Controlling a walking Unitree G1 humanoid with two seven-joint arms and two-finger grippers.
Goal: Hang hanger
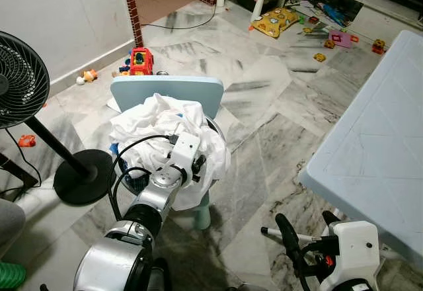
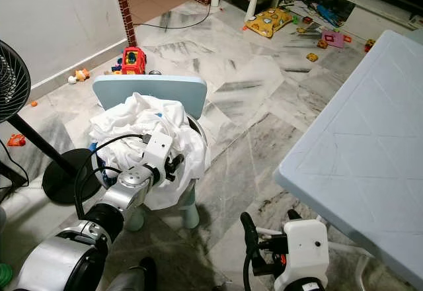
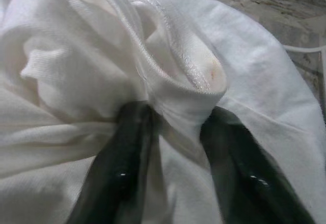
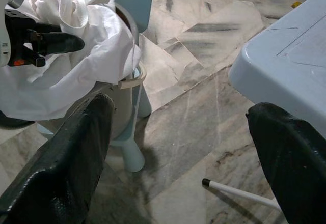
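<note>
Left tool (image 3: 173, 147) — pinching white cloth (image 1: 158, 122) (arm outstretched) | right tool (image 4: 183, 147) — spread, low

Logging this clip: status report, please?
Left gripper pinching a fold of the white cloth heaped on the blue chair. Right gripper open, low beside the table. Hanger not identifiable.

This is a lived-in family home, a room with a child's things in it. The marble-tile floor (image 1: 264, 99) is strewn with toys: a red toy truck (image 1: 140, 60) at eleven o'clock and bright plastic blocks (image 1: 340, 38) at one o'clock. A small pale-blue child's chair (image 1: 166, 92) holds a heap of white laundry (image 1: 158, 129). A black pedestal fan (image 1: 20, 79) stands at nine o'clock, and a light-blue plastic worktop (image 1: 377, 145) sits at three o'clock.
</note>
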